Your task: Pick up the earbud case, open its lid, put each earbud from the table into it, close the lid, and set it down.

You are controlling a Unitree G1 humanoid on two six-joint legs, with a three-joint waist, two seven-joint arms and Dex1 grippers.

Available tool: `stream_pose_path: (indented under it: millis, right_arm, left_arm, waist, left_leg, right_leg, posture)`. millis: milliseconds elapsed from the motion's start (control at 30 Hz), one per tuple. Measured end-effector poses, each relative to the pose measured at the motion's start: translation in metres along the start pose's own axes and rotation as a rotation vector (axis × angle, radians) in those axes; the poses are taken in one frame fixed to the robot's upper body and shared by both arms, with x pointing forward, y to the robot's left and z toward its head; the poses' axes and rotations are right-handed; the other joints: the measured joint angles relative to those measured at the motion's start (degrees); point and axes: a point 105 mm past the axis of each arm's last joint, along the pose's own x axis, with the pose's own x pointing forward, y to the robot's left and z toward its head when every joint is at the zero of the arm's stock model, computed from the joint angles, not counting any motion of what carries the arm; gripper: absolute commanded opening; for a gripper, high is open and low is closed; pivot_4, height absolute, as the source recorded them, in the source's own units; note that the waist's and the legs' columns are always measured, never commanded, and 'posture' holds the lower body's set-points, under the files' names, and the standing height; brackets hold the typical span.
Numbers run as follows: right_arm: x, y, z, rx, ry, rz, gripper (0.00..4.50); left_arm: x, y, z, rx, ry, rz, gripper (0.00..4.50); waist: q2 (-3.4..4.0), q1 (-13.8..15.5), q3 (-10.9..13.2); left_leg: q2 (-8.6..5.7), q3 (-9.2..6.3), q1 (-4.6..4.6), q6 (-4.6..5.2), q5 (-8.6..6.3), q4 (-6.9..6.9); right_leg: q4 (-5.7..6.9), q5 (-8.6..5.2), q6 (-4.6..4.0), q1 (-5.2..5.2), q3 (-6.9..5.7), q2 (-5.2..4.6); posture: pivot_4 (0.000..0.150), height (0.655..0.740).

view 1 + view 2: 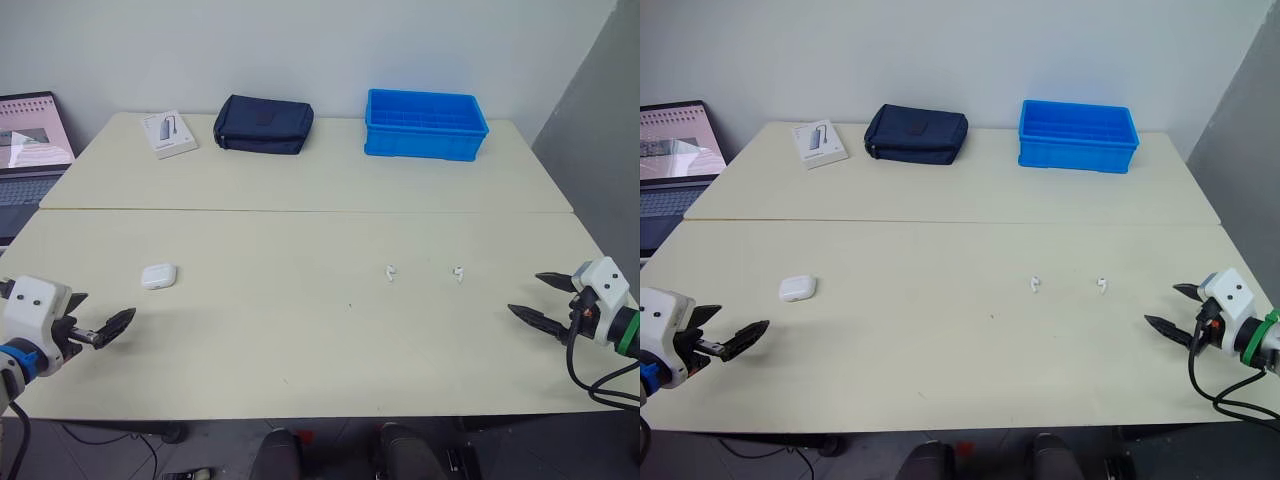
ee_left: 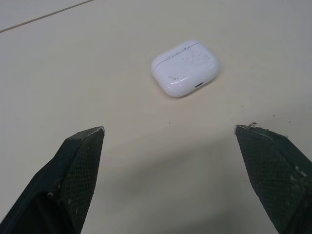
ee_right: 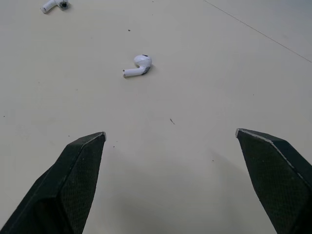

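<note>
Now, watching the left gripper (image 1: 105, 306) hovering low over the near left edge of the table (image 1: 300, 340), with fingers spread wide and gripping nothing. Spotting the earbud case (image 1: 158, 276) just ahead of it and a touch inward, lying flat, lid shut, long side slanting across the gap between those fingers in the left wrist view. Calling this the left arm's pick, being far nearer; probably needing a straight reach forward. Finding the right gripper (image 1: 526, 294) gaping and empty too, pointing toward the near earbud (image 1: 458, 273) and the far earbud (image 1: 391, 272).
</note>
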Motion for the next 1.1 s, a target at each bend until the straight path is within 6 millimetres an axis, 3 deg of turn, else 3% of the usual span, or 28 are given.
stream_pose_path:
  millis: [367,800,1100]
  right_arm:
    - [-0.003,-0.007,0.008,-0.003,-0.035,-0.037,4.48]
    - [-0.001,0.000,0.023,0.005,-0.108,0.023,4.48]
    - [-0.001,0.003,0.025,-0.006,-0.113,0.052,4.48]
  left_arm:
    - [0.005,-0.013,0.014,-0.031,-0.094,-0.130,4.50]
    - [0.000,-0.006,0.018,-0.056,-0.138,-0.113,4.50]
    - [-0.005,-0.007,0.005,-0.161,-0.121,-0.082,4.50]
  waist:
    - [-0.03,0.03,-0.02]
    - [-0.03,0.02,-0.02]
    - [-0.03,0.02,-0.02]
  left_leg:
    - [-0.01,0.00,0.00,0.00,0.00,0.02]
    - [0.00,-0.01,0.01,0.00,0.00,0.03]
    - [0.00,-0.01,0.02,0.00,0.00,0.04]
  right_leg:
    - [0.00,0.01,0.01,0.02,0.00,0.00]
    - [0.01,0.01,0.02,0.03,0.00,0.01]
    - [0.02,0.02,0.02,0.04,0.01,0.00]
  posture:
    - [0.150,0.7324]
    - [0.150,0.7324]
    - [0.150,0.7324]
